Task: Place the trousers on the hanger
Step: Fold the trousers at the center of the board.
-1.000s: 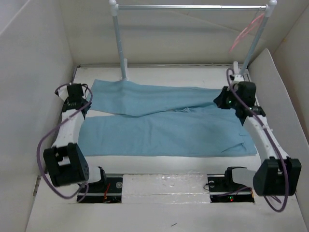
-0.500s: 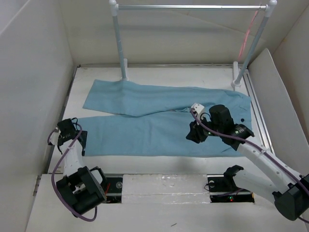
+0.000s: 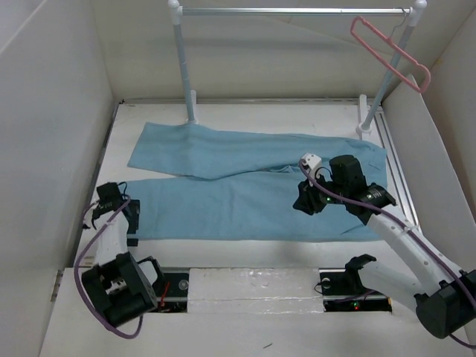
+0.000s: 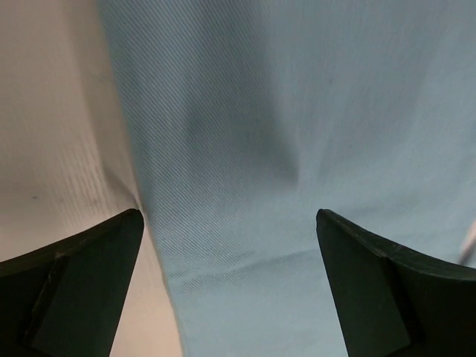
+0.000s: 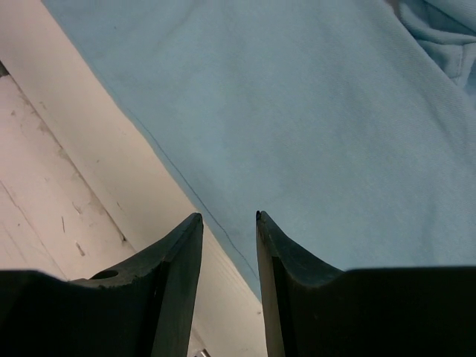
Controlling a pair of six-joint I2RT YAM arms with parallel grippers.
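Note:
The light blue trousers (image 3: pixel 245 182) lie flat across the table, waistband to the right and both legs running left. The pink hanger (image 3: pixel 390 52) hangs by its hook at the right end of the rail, broadside to the top camera. My left gripper (image 3: pixel 130 221) is low over the left end of the near leg. In the left wrist view it (image 4: pixel 230 216) stands wide open, with the edge of the trousers (image 4: pixel 297 111) lying between its fingers (image 4: pixel 89 253). My right gripper (image 3: pixel 305 202) hovers over the near leg right of centre. It (image 5: pixel 228 217) is open by a narrow gap, holding nothing, above the near edge of the trousers (image 5: pixel 297 97).
A silver rail (image 3: pixel 294 11) on two white posts (image 3: pixel 181 63) spans the back of the table. White walls enclose the table on the left, back and right. Bare white table (image 5: pixel 82 149) runs along the near edge of the cloth.
Both grippers have opened. The left arm drew back from the far left to the near leg's end. The right arm swung from the far right over the trousers. The hanger has swung round.

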